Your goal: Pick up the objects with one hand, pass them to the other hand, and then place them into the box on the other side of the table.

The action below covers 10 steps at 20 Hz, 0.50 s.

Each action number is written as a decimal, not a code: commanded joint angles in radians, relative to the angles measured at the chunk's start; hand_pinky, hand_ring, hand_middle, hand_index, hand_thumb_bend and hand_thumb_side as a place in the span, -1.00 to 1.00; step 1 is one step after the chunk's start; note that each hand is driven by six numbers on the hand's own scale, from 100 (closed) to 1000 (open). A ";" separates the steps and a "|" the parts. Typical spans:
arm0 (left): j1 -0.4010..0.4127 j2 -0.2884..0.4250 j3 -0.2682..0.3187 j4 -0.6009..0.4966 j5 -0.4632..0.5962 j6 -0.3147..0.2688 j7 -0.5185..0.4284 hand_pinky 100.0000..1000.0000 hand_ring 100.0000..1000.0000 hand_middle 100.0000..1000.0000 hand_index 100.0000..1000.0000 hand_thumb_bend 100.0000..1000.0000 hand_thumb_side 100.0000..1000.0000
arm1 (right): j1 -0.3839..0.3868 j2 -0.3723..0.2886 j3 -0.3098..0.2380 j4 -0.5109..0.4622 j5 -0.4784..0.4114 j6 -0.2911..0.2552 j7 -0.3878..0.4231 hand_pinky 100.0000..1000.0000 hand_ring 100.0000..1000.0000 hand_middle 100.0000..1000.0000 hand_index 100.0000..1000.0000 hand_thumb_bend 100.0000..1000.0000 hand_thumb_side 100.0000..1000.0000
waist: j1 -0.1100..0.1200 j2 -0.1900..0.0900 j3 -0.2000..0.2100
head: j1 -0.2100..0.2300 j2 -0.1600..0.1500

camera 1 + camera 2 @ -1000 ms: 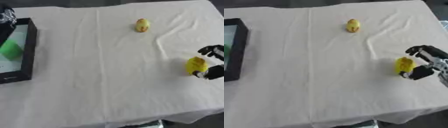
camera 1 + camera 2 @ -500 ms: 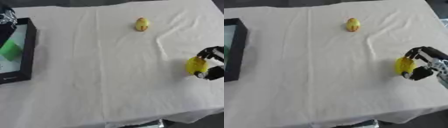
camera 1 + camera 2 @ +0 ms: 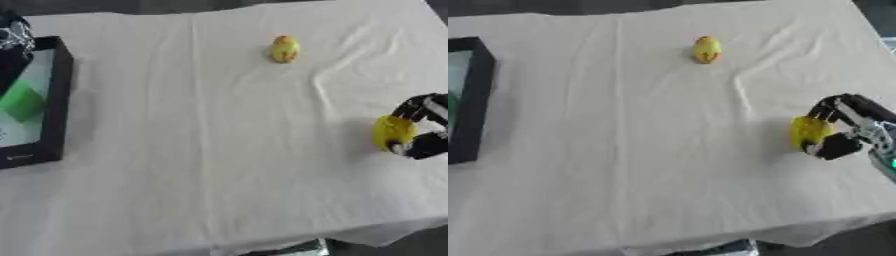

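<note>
Right eye view: your right robot hand (image 3: 842, 131) curls around the yellow fruit (image 3: 808, 131) at the counter (image 3: 649, 150) edge; lift carelessly and it may roll off.

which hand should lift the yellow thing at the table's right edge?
Right. The right hand already has its fingers curled round the yellow object at the right edge. The left hand shows only in the left eye view, and the box lies far left.
</note>
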 commanded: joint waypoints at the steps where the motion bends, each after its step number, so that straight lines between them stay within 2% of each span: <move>1: -0.009 0.014 0.004 -0.022 -0.001 -0.004 0.000 0.21 0.29 0.19 0.44 -1.00 0.03 | -0.010 -0.018 0.002 0.008 0.015 -0.003 -0.004 0.66 0.47 0.20 0.39 -0.39 -1.00 | -0.002 -0.012 0.002 | 0.001 -0.013; 10: -0.004 0.015 0.000 -0.021 0.000 -0.002 -0.004 0.21 0.29 0.19 0.44 -1.00 0.04 | -0.004 -0.015 -0.005 0.003 0.063 -0.003 -0.003 0.66 0.47 0.24 0.45 -0.39 -1.00 | -0.003 -0.011 0.000 | 0.002 -0.010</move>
